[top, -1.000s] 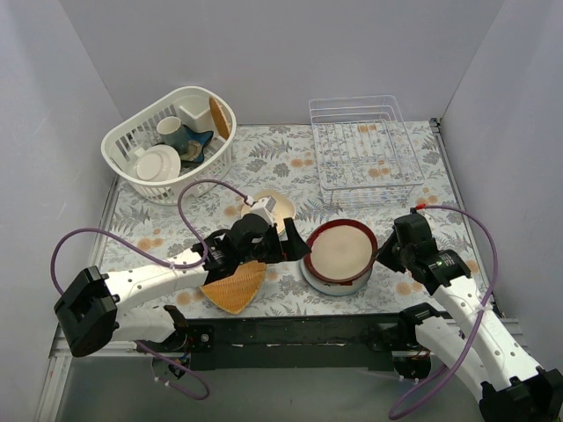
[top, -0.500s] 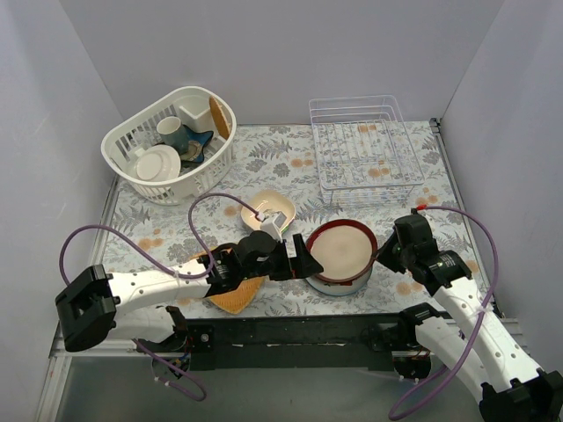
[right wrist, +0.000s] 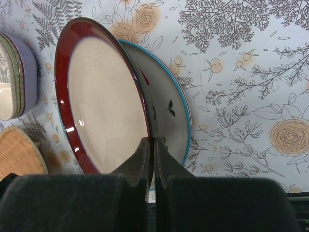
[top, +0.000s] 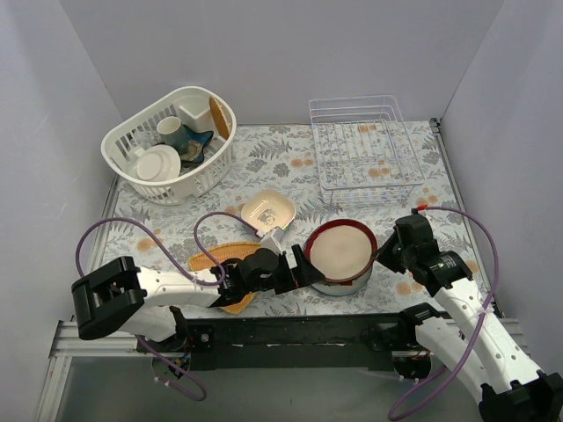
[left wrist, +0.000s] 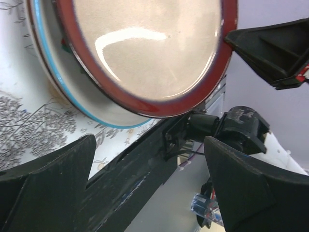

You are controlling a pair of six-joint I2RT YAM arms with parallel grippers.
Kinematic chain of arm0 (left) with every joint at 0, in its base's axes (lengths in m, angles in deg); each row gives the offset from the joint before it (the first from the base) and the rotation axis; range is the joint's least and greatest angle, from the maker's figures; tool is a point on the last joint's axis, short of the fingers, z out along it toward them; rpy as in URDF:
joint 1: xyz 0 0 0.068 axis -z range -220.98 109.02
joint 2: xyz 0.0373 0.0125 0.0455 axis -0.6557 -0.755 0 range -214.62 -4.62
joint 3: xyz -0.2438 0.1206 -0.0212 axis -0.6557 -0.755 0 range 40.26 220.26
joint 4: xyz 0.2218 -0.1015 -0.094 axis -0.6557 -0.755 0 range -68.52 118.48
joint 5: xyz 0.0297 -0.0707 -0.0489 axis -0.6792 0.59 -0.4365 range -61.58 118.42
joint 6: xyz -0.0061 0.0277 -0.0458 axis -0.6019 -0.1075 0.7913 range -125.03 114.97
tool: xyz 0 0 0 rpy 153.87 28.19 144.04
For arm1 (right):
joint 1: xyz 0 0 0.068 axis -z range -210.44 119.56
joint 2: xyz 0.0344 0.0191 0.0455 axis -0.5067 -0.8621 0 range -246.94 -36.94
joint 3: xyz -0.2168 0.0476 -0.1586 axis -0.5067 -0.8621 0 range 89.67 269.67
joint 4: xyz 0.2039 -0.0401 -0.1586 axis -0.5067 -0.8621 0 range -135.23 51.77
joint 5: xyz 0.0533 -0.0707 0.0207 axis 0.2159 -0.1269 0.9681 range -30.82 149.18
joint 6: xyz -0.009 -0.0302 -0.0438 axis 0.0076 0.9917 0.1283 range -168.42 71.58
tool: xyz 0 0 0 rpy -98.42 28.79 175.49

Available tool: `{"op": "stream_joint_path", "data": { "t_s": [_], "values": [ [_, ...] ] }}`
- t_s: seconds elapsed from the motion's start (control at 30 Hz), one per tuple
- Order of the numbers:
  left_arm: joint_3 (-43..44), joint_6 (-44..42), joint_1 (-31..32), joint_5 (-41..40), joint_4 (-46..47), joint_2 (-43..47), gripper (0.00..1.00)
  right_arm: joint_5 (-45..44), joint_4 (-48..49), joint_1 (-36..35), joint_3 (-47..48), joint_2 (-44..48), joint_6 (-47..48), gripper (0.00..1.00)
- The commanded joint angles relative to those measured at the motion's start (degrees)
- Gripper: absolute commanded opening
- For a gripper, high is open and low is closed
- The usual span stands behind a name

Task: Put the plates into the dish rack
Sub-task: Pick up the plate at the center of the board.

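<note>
The dark red-brown plate [right wrist: 104, 106] tilted up off the blue-rimmed white plate [right wrist: 169, 111] at the floral table's [top: 290, 158] near edge. My right gripper [right wrist: 150, 145] pinched its rim. My left gripper [left wrist: 149, 141] gaped wide just beside it. The wire dish rack [top: 365, 154] sat well apart.

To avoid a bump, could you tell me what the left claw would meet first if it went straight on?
Probably the dark red-brown plate, tilted just ahead of the open left claw; exact depth is unclear.
</note>
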Motion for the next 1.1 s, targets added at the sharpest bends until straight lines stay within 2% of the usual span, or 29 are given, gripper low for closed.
{"op": "stream_joint_path", "data": {
  "t_s": [0.0, 0.43, 0.73, 1.07],
  "values": [
    [0.6, 3.3, 1.0, -3.1, 7.3, -1.7, 0.93, 3.0, 8.0, 0.0, 1.0, 0.6, -2.3, 0.01],
    [5.0, 8.3, 3.1, -6.5, 11.0, -8.3, 0.84, 3.6, 8.4, 0.1, 0.0, 1.8, -2.2, 0.01],
    [8.3, 11.8, 5.0, -10.7, 7.0, -9.0, 0.72, 5.2, 8.5, 0.1, -0.6, 2.6, -2.8, 0.01],
    [10.2, 16.4, 7.8, -14.3, 3.1, -11.0, 0.68, 7.9, 7.2, 0.0, -1.3, 3.9, -4.3, 0.01]
  ]
}}
